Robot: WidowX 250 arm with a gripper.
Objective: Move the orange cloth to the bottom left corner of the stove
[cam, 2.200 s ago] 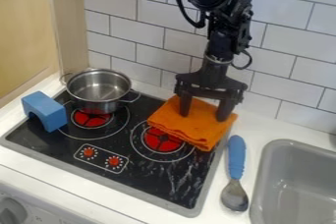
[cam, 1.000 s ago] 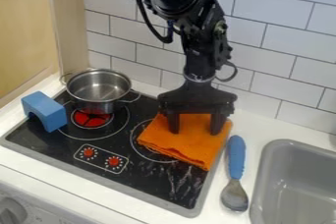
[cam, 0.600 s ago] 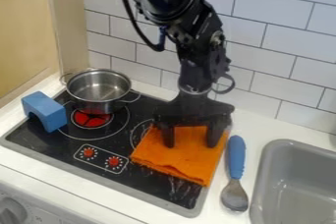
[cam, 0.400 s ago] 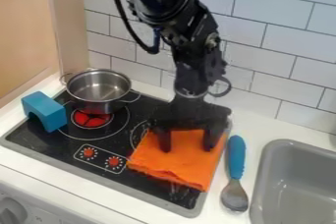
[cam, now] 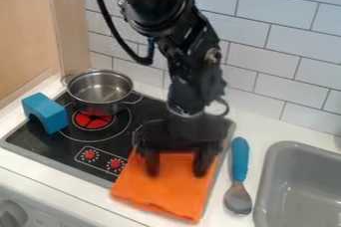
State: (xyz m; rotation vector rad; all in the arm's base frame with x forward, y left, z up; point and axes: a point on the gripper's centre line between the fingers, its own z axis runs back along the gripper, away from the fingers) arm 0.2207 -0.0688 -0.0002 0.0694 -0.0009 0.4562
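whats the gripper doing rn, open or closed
Gripper: open, its fingers spread apart and down on the orange cloth, not closed around it.

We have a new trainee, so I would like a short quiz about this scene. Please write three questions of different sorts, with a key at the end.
1. Multiple choice: what is directly under the pincer?
A) the metal pot
B) the orange cloth
C) the blue block

2. Fill in the blank: the spoon lies on the white counter, between the stove and the ____.

3. True or false: as the camera sees it, the orange cloth lies at the bottom left corner of the stove.

Key: 1 B; 2 sink; 3 false.
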